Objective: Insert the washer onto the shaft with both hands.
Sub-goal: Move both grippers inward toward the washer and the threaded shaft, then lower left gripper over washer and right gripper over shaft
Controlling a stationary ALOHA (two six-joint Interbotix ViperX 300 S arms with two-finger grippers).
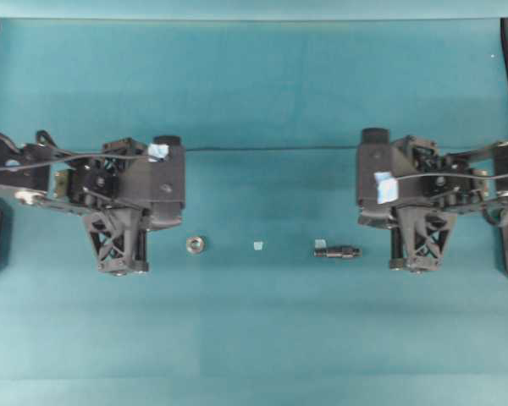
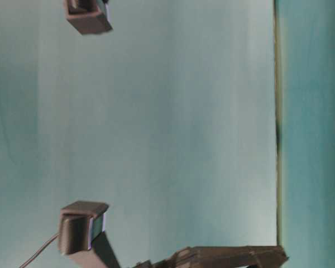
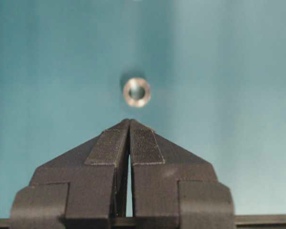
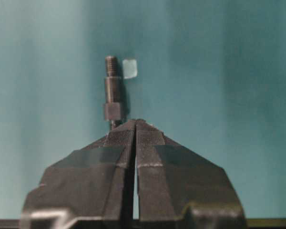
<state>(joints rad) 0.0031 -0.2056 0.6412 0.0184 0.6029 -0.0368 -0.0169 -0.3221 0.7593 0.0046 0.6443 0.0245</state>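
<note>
Overhead view places the washer (image 1: 195, 244) flat on the bench (image 1: 254, 338), left of centre; the shaft (image 1: 336, 250) lies right; left tool (image 3: 129, 125) and right tool (image 4: 135, 123) are closed, empty; expect small, rigid, slippery metal; grip the washer's rim, the shaft's thick collar.

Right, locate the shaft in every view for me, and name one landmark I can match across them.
Overhead: the shaft lies on the mat, right of centre, beside the right gripper.
Table-level: not in it.
Left wrist: not in it.
Right wrist: it stands up the picture, just above the shut fingertips, thin end away.
Shared landmark: the pale blue tape scrap, right of the shaft's thin end here, just above it overhead.
</note>
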